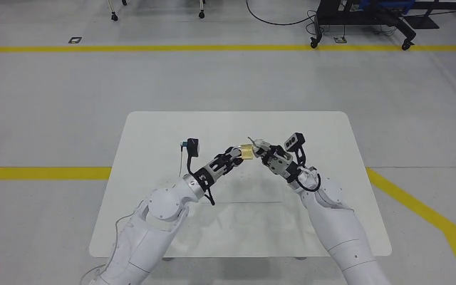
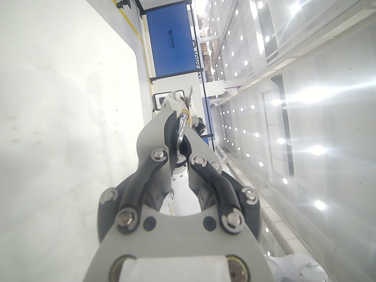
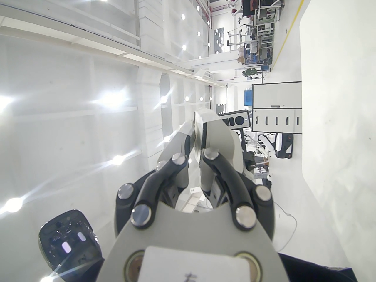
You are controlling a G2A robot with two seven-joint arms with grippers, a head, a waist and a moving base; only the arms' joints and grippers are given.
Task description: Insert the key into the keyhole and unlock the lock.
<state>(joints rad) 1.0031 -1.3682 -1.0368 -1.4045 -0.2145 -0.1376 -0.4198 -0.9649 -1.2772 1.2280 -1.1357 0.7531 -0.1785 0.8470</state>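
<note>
A small brass padlock (image 1: 246,151) hangs in the air above the middle of the white table (image 1: 164,142), between my two grippers. My left gripper (image 1: 238,154) is shut on it; in the left wrist view its fingers (image 2: 171,130) clamp the silver shackle (image 2: 182,122), with the brass body (image 2: 188,116) just past them. My right gripper (image 1: 261,150) faces it from the other side, shut on the key (image 3: 197,137), a flat metal piece between its fingers. A thin end of the key (image 1: 251,140) sticks out by the lock. Whether the key sits in the keyhole is hidden.
Yellow floor lines (image 1: 57,172) run to either side of the table. A black-framed trolley (image 1: 370,18) stands far back on the floor. The left arm's wrist camera (image 1: 191,146) juts up at the wrist end of the gripper.
</note>
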